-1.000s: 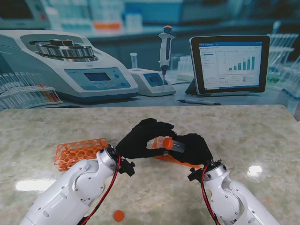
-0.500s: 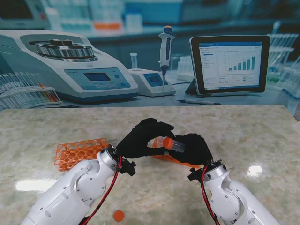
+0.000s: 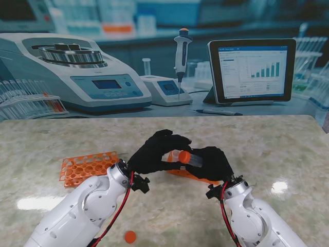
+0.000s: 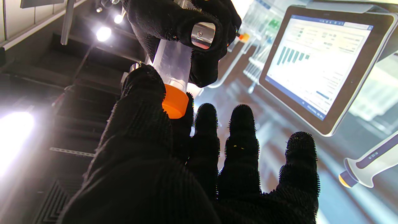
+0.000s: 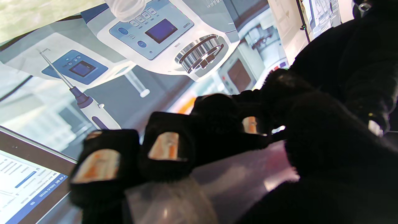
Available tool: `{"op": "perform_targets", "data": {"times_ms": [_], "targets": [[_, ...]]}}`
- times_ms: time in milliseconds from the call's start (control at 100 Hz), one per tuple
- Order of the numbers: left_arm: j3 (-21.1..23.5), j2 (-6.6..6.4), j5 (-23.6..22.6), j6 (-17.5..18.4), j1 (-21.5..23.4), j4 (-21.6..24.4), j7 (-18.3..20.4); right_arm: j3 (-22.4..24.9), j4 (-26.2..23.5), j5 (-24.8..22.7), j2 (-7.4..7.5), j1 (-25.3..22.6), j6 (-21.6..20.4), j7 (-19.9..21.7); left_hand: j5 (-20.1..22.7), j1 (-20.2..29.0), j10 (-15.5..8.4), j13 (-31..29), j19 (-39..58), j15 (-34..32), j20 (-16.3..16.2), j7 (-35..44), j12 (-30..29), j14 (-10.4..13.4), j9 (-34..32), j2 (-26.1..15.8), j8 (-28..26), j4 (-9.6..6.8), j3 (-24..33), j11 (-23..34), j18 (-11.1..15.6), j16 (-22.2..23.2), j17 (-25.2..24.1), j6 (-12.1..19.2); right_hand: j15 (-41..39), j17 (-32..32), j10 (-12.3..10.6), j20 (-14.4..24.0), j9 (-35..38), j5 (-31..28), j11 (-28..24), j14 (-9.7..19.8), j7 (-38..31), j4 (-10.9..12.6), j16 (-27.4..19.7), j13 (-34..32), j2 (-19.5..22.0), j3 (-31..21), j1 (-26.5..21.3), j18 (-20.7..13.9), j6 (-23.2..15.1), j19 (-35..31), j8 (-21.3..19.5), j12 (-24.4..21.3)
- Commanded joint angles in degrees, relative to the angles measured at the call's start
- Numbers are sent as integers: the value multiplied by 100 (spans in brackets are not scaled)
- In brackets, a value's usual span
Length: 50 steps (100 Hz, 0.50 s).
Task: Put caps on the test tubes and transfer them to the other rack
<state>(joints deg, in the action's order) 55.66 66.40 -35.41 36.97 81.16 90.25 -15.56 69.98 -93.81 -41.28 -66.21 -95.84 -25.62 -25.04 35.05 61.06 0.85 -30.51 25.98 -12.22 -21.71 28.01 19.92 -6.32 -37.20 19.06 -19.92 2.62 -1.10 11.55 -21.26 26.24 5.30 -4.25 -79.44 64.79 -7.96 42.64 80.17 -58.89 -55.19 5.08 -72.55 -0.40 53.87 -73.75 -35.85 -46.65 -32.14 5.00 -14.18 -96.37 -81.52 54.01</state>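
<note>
Over the last second very little has shifted. The left robot hand (image 3: 157,152) has stayed in place near the right robot hand (image 3: 211,162), and the black fitting with the red cable (image 3: 140,184) at its wrist sits about where it did before. The orange cap (image 3: 184,156) pinched on the end of the clear tube (image 3: 193,160) has stayed about as near the right robot hand, so about as much clear tube shows between cap and that hand's fingers.
</note>
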Motion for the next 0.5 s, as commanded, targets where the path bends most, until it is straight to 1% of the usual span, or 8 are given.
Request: {"op": "perform_targets", "data": {"times_ms": [0,30,50,170,220,250,400,490], "targets": [[-13,21,-36,10,-12,-17,7,-39,-80,-16,-18,-50,-7,29,1033,1290,-375,-98,166,-18,-126,716,39,202,-64,-755,-78,-249,1166,73,65,40,-33,823,-187,90,-20,-21,146,-73,26,375,-353,-72,43,-195,138,-40,-152,-84,-401,-207,-178,98],[-14,20,-44,16,-14,-21,6,-38,-82,-16,-18,-51,-7,31,1056,1291,-391,-89,169,-11,-124,683,33,213,-62,-733,-72,-242,1281,71,75,34,-33,841,-187,90,-20,-21,146,-72,26,375,-351,-72,43,-195,135,-39,-152,-84,-406,-207,-177,98],[-14,19,-51,20,-15,-23,5,-38,-83,-17,-17,-51,-7,33,1102,1291,-400,-94,175,-8,-117,623,18,221,-55,-726,-68,-183,1423,66,76,25,-37,896,-187,90,-20,-21,146,-72,26,375,-350,-72,43,-195,137,-39,-150,-84,-408,-207,-177,98],[-14,15,-95,53,-24,-38,-6,-36,-90,-17,-16,-54,-8,40,1135,1290,-432,-91,185,10,-94,478,-18,263,-42,-598,-52,-195,1970,51,92,-3,-29,1016,-186,90,-20,-21,146,-73,26,375,-347,-73,43,-196,139,-38,-154,-84,-411,-207,-178,98],[-15,13,-133,64,-30,-44,-22,-34,-94,-19,-15,-55,-8,44,1091,1291,-450,-93,200,11,-86,425,-31,281,-31,-453,-47,-164,2110,47,110,-11,-22,1232,-186,90,-20,-21,146,-73,26,375,-346,-73,43,-196,133,-38,-156,-84,-411,-207,-178,98],[-16,13,-160,70,-34,-49,-39,-32,-97,-19,-14,-57,-8,47,1045,1291,-451,-104,218,4,-83,437,-36,290,-37,-382,-62,-151,2201,51,118,-12,-12,1442,-186,90,-20,-21,146,-73,26,375,-346,-73,43,-196,137,-38,-154,-84,-411,-207,-179,98],[-22,10,-191,95,-44,-59,-48,-24,-107,-24,-12,-64,-11,53,815,1291,-381,-66,252,8,-53,492,-64,285,-30,-258,-80,-94,2497,35,123,-22,-34,1858,-186,90,-20,-22,146,-73,26,375,-345,-73,43,-196,139,-37,-153,-84,-411,-207,-180,98],[-19,4,-192,104,-44,-60,-26,-23,-111,-26,-11,-67,-10,55,691,1291,-339,-28,250,24,-29,518,-87,283,-6,-185,-89,-70,2692,3,125,-35,-58,2023,-186,90,-20,-22,146,-73,26,375,-345,-73,43,-196,131,-39,-157,-84,-411,-207,-181,98]]}}
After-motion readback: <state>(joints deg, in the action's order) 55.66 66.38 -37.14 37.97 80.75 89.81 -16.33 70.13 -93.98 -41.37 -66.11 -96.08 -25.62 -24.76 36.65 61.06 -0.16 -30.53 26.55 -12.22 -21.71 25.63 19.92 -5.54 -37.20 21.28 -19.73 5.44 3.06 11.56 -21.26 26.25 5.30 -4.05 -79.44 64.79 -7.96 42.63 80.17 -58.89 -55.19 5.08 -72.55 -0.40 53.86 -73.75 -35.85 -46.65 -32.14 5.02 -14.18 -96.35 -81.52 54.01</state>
